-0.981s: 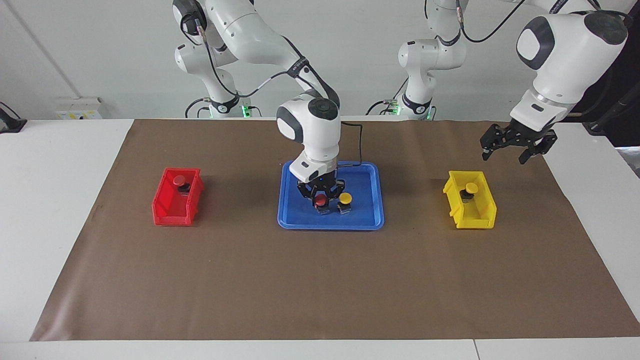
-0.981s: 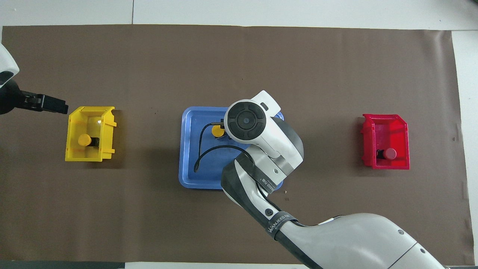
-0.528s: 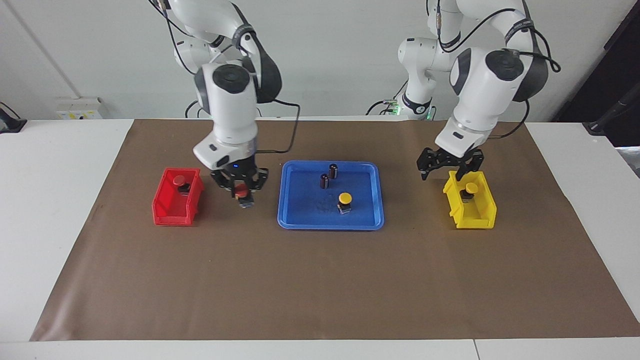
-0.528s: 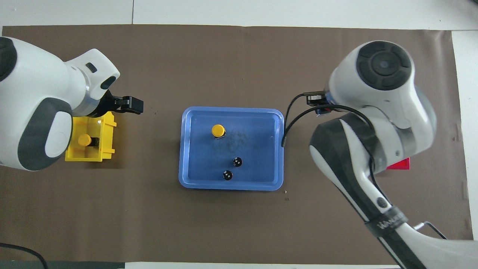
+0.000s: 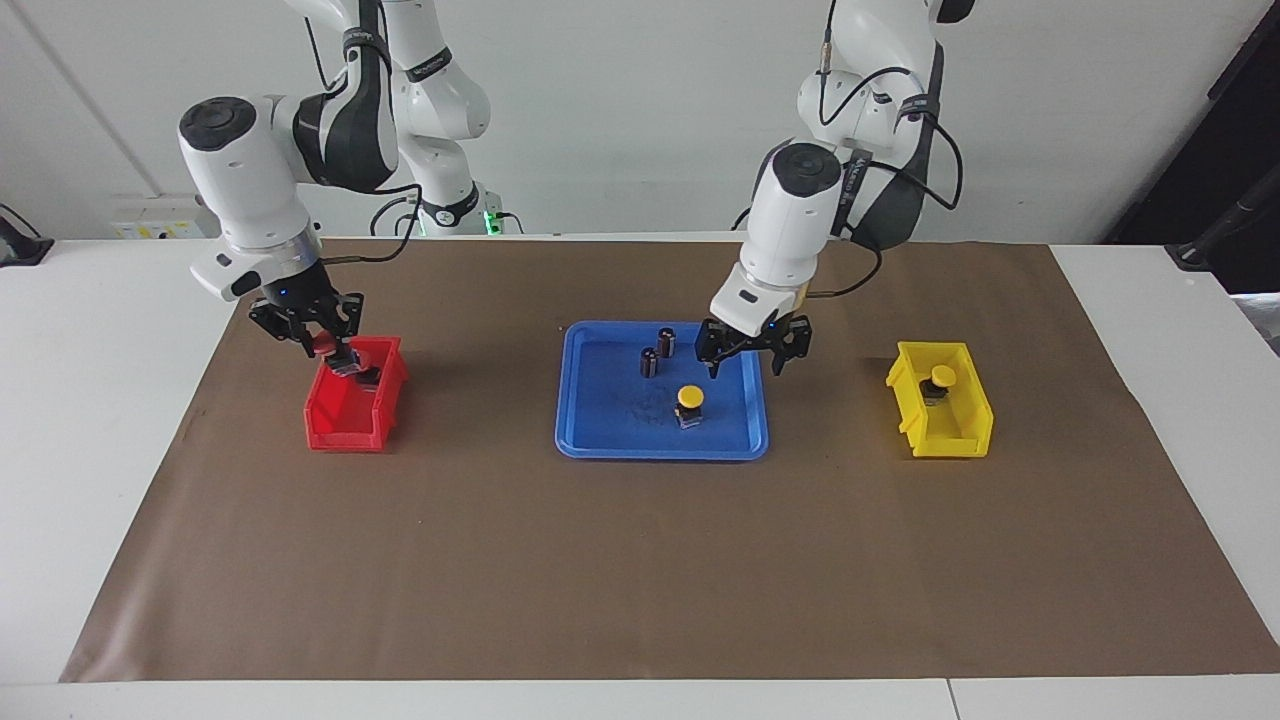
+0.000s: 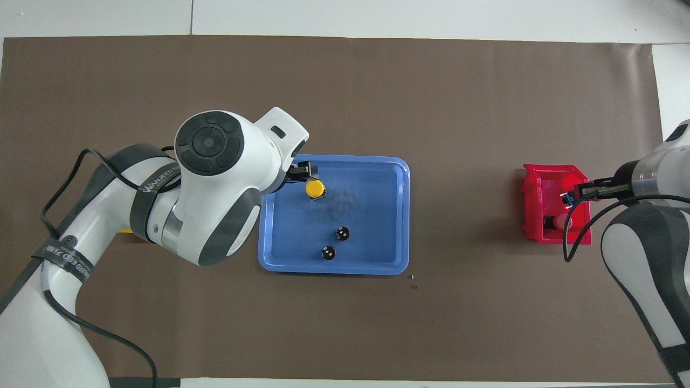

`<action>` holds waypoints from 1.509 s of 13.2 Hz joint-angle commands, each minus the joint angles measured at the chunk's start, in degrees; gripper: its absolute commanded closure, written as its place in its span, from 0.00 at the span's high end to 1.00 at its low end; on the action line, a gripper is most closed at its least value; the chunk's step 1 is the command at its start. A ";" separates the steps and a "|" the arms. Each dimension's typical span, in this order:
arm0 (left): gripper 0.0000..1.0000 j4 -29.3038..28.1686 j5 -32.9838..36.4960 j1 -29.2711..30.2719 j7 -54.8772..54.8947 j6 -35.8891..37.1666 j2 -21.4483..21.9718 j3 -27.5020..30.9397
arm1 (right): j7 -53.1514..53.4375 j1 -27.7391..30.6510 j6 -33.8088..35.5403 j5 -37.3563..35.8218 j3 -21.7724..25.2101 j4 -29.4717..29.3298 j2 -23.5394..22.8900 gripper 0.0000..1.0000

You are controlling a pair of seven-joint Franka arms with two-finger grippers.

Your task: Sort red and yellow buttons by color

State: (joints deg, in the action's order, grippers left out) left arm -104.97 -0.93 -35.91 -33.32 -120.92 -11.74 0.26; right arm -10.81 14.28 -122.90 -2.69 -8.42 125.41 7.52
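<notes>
Red button [image 5: 326, 346] hanging in right claw [image 5: 322, 347], clamped, over red bin [image 5: 345, 425] already holding one. Yellow button [image 5: 689, 397] sitting in blue tray [image 5: 590, 440] under left claw [image 5: 750, 358], fingers apart. Another lying in yellow bin [image 5: 955, 432].

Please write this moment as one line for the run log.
right tool: shut on red button, over red bin | left tool: open, over blue tray by yellow button
</notes>
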 commanded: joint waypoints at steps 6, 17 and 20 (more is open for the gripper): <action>0.97 4.08 0.76 -4.61 -6.93 -5.20 -8.73 1.06 | -2.29 2.16 -15.60 1.37 -0.81 5.89 -5.05 0.01; 0.01 10.98 0.23 -3.56 -6.67 5.29 -9.88 1.41 | -2.29 1.45 -22.04 1.37 -0.81 9.68 -7.17 0.27; 0.01 15.32 0.32 -0.14 -4.05 15.51 -6.20 1.68 | -2.73 1.54 -20.29 1.20 -0.81 8.45 -7.17 0.48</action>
State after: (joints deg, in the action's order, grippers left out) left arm -91.80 -0.91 -38.42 -39.11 -111.14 -20.47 1.74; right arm -11.64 15.32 -143.98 -2.63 -8.80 134.00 -0.39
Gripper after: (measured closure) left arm 0.586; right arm 0.590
